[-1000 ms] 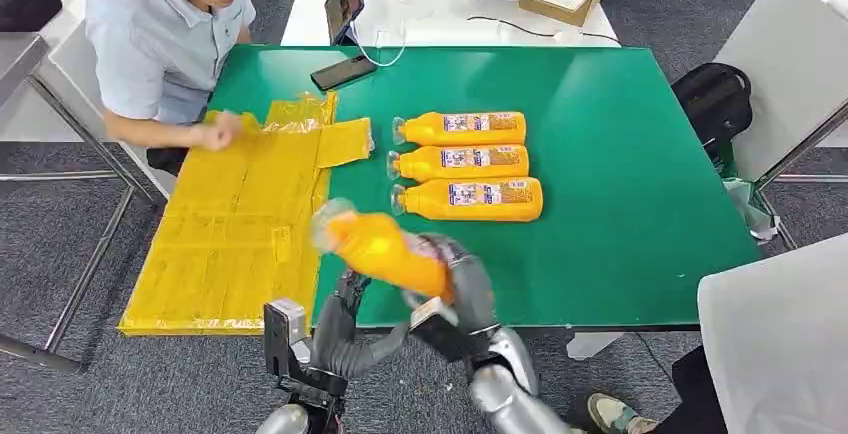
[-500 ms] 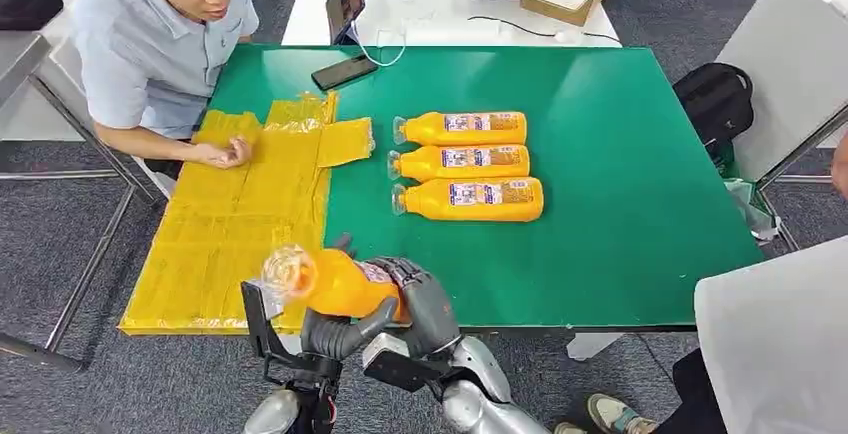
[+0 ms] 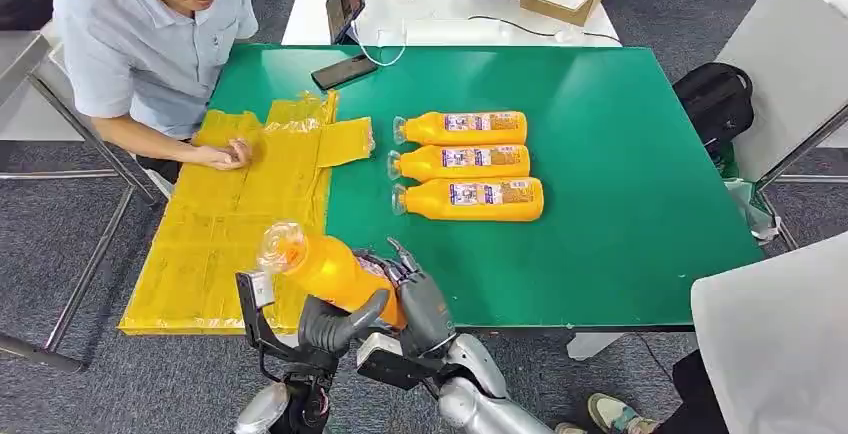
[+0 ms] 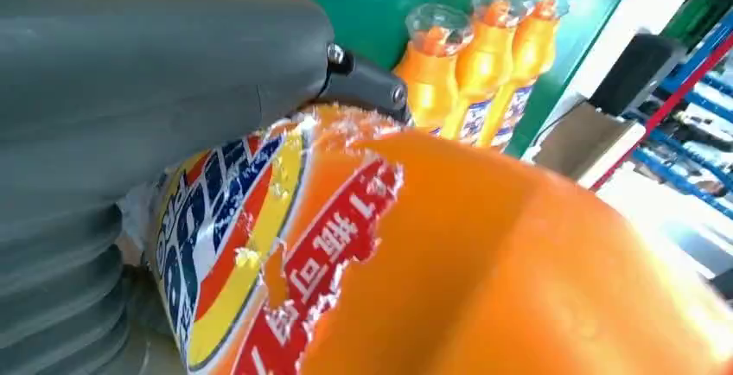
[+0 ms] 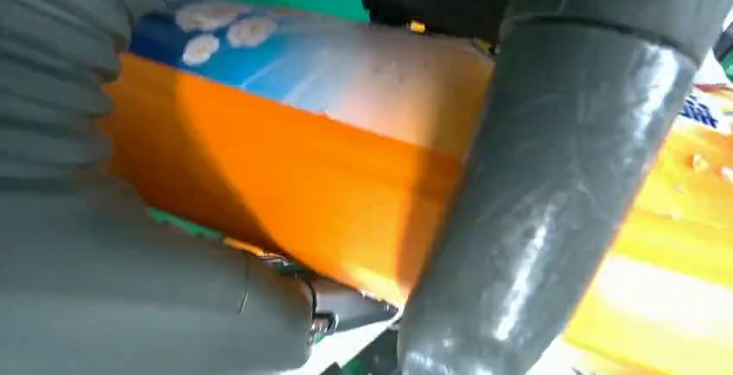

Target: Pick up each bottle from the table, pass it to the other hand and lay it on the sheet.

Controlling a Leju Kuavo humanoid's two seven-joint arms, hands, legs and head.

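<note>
Orange bottle [image 3: 330,269] shifted sheetward; clear cap, tilted.

Grey carpet floor [image 3: 60,244], white tables [image 3: 430,4]

Sheet [image 3: 235,216] left on table [image 3: 620,184] — three bottles [image 3: 465,165] just right of it

A person in a light blue shirt [image 3: 150,39] sits at the green table's [image 3: 620,204] corner. A dark tablet [image 3: 344,2] stands propped beyond it; a black backpack [image 3: 714,102] sits beside
</note>
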